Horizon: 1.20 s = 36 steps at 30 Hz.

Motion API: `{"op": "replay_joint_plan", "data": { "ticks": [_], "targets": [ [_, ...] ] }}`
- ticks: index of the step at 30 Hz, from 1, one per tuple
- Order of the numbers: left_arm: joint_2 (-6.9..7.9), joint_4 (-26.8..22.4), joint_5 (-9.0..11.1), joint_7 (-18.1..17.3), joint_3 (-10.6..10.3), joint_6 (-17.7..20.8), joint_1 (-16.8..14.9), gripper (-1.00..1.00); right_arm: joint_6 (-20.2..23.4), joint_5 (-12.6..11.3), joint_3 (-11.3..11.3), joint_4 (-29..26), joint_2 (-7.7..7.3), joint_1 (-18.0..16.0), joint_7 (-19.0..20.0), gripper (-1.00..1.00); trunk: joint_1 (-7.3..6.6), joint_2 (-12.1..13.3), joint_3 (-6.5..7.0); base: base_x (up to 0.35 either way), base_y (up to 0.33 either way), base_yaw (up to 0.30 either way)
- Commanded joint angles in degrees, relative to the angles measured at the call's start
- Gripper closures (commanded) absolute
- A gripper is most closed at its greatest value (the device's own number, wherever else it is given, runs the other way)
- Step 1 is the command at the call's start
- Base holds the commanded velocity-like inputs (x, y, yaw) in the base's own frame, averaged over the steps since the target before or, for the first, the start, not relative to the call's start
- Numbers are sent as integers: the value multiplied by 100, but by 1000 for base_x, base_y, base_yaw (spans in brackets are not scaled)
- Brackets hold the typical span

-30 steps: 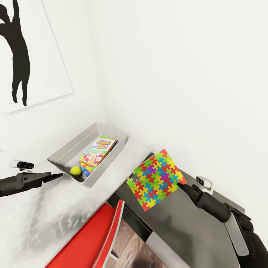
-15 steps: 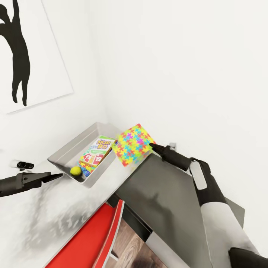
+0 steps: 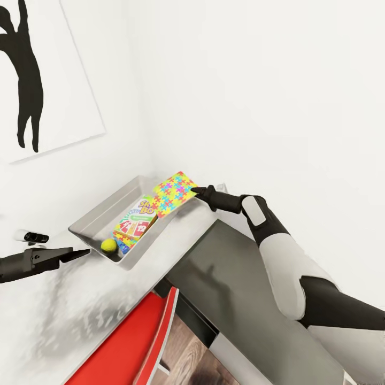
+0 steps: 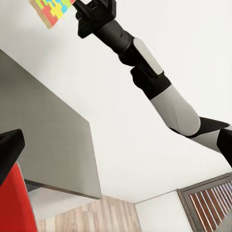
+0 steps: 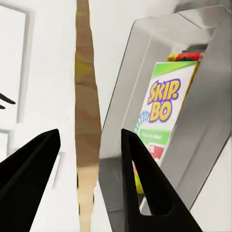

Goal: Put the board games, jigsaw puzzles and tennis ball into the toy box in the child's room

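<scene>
The pale grey toy box (image 3: pixel 94 218) sits on the table (image 3: pixel 80 299) against the wall. Inside it lie the Skip-Bo board game (image 3: pixel 138 218) and the tennis ball (image 3: pixel 109 245), with coloured edges of other flat boxes peeking from underneath. My right gripper (image 3: pixel 195 191) is shut on a jigsaw puzzle (image 3: pixel 172 192), holding it tilted over the box's far right corner. The right wrist view has that puzzle (image 5: pixel 83 121) edge-on between the fingers, beside the toy box (image 5: pixel 193 29) and Skip-Bo (image 5: pixel 162 111). My left gripper (image 3: pixel 83 253) hovers open just left of the box's near end.
The table's lower dark grey wing (image 3: pixel 240 299) lies below my right arm. A red swivel chair (image 3: pixel 133 342) is tucked under the table's front edge. White walls close in behind the box, and a black silhouette print (image 3: pixel 27 75) hangs at left.
My right arm has swung up and left, carrying the jigsaw puzzle from above the dark wing to over the toy box's far corner. The left arm has not moved.
</scene>
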Motion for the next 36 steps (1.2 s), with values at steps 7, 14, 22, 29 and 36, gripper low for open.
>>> {"op": "replay_joint_plan", "data": {
  "ticks": [7, 14, 22, 29, 36],
  "targets": [
    [3, -1, 1, -21, -3, 62, -4, -100, 4, 19, -34, 41, 55, -36, -110, 100, 3, -11, -10, -105, 0, 123],
    [3, -1, 1, -21, -3, 61, -4, -100, -5, 26, -27, -11, 45, -29, -101, 100, 3, -11, -10, -97, 0, 58],
    [3, -1, 1, -21, -3, 62, -4, -100, 0, 26, -25, -17, 52, -32, -34, 100, 3, -11, -5, -57, 0, 54],
    [3, -1, 1, -21, -3, 62, -4, -100, 0, 34, -32, -17, 50, -37, 21, 100, 3, -11, 14, -107, 0, 247],
    [3, -1, 1, -21, -3, 63, -4, -100, 0, 35, -28, -17, 45, -38, 25, 100, 3, -11, 23, -10, 94, 280]
  ]
}}
